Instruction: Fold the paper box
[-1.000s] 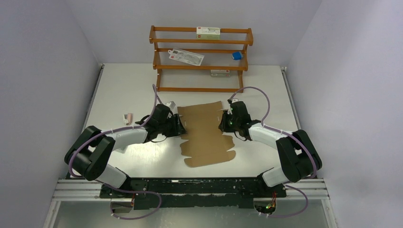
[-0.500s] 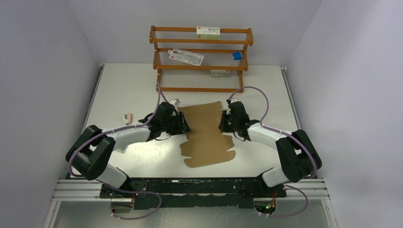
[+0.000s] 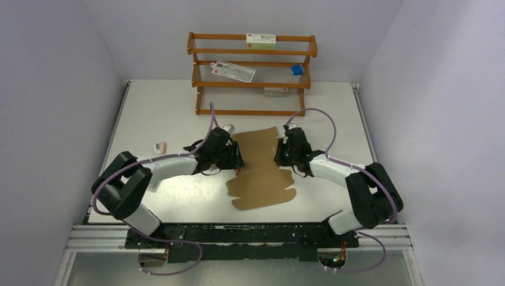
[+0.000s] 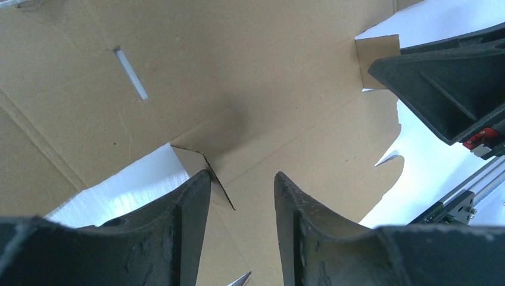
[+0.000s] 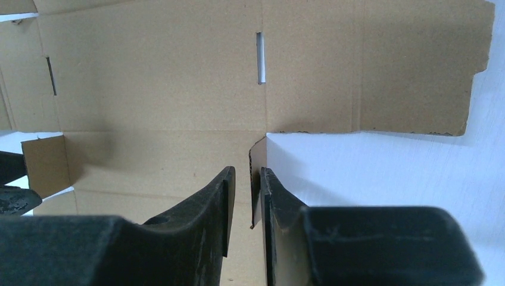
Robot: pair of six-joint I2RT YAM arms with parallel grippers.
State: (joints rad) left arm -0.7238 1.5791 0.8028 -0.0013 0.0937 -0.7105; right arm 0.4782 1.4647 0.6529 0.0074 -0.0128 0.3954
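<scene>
The paper box [image 3: 262, 173] lies as a flat brown die-cut sheet in the middle of the table. My left gripper [image 3: 238, 157] hangs low over the sheet's left edge, and my right gripper [image 3: 279, 154] is at its right edge. In the left wrist view the left gripper [image 4: 242, 179] is open above the cardboard, and a small raised flap [image 4: 189, 159] leans at its left fingertip. In the right wrist view the right gripper [image 5: 246, 174] is narrowly open. A small upright flap [image 5: 257, 156] stands between its jaws against the right finger, with a gap to the left finger.
A wooden shelf rack [image 3: 252, 83] stands at the back of the table, holding white cartons and a small blue object [image 3: 296, 70]. A small pink-and-white item [image 3: 159, 146] lies on the table just behind the left arm.
My left gripper has slid to the right, from beside the sheet's left edge to over it. The right gripper and the sheet have stayed where they were.
</scene>
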